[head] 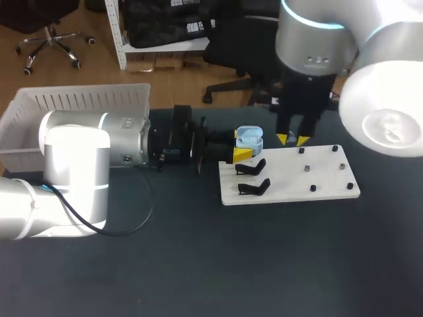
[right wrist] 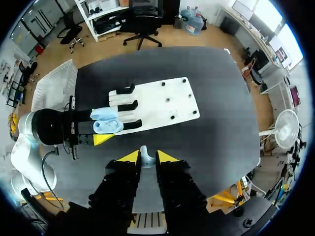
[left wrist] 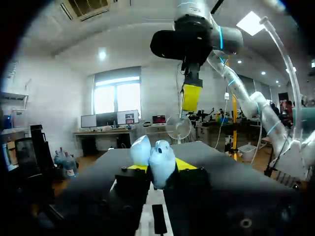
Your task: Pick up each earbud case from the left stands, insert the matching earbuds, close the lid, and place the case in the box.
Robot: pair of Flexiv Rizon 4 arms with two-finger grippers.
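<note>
At the far left of the dark surface we see the white box. Our left arm lies level across the surface, pointing right. Our left claw is pinching the pale blue earbud case, its lid open, above the far left edge of the white board. On that board's left end, just near of the case, stand two black stands, one nearer than the other. Just right of the case, our right claw hangs pointing down over the board's far edge. From its wrist we see its fingers nearly together, nipping a small pale earbud.
</note>
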